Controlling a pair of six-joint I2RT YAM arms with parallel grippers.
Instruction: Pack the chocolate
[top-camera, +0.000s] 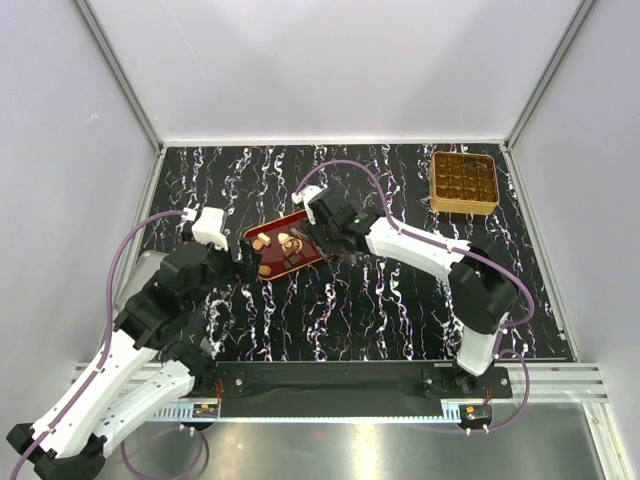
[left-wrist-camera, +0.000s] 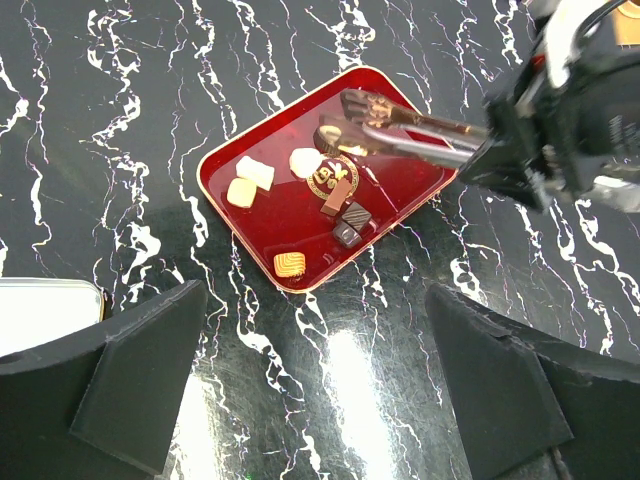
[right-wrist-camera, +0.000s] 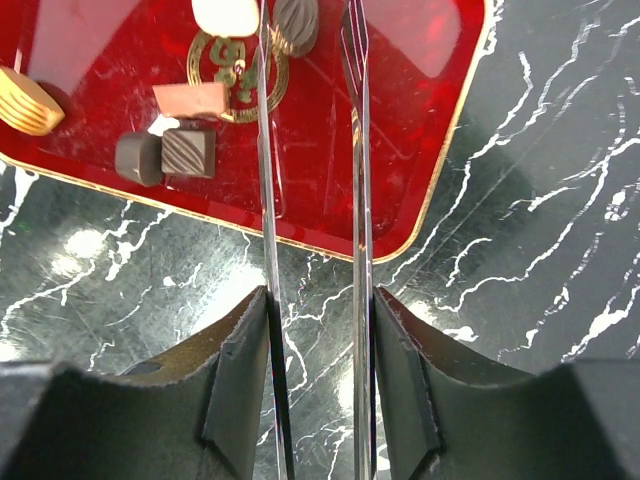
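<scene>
R gripper (right-wrist-camera: 318, 330) clamps metal tongs (left-wrist-camera: 400, 128), tips apart over chocolate (left-wrist-camera: 338, 200) on red tray (left-wrist-camera: 285, 220) mid-table, likely to pinch a piece for golden box (top-camera: 465, 210), far right. L gripper (left-wrist-camera: 315, 300) gapes nearby.

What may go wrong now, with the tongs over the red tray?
The tongs in the right gripper are thin, and the ribbed dark chocolate near their tips is rounded; it may slip. Other chocolates lie close on the red tray, so the tips may knock them. The golden box stands far off, so a piece may drop on the way.
</scene>
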